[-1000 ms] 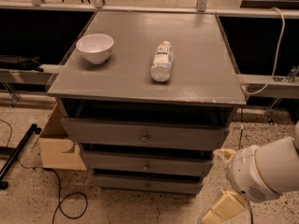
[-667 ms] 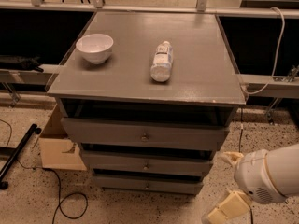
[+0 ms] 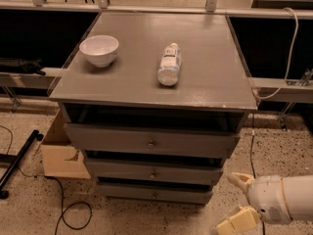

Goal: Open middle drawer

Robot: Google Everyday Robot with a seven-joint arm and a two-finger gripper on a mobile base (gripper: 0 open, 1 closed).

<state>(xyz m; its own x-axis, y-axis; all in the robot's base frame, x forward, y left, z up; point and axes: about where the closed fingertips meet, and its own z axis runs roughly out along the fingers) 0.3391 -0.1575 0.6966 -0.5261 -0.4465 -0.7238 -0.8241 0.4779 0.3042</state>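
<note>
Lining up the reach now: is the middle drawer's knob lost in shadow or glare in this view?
Camera view: the middle drawer is dim, its knob a visible glint; a dark shadow band lies above it; soft glare only on the cabinet top; the gripper, open, sits brightly lit at lower right.

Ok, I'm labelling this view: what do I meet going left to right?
black floor pole → white bowl → bottle, lying down → the claw, open, low and right of the cabinet.
</note>
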